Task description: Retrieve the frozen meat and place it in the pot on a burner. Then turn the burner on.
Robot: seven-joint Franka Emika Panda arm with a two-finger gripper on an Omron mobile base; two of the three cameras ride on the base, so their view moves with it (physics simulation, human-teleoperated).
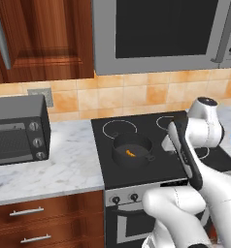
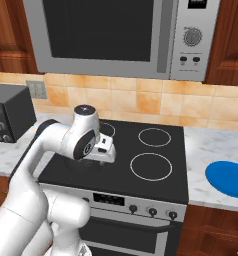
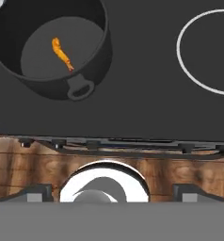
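Black stovetop (image 1: 146, 169): frozen meat (image 3: 61, 54) inside pot (image 3: 92, 70), apart from open hand (image 3: 112, 190).

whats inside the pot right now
The pot on the stove holds the frozen meat, one small curved orange piece lying on its bottom. Nothing else shows inside. The near wall hides a strip of the floor in the left base view.

kitchen: stove (image 2: 141, 150), microwave (image 2: 116, 35), wooden cabinets (image 1: 40, 36).
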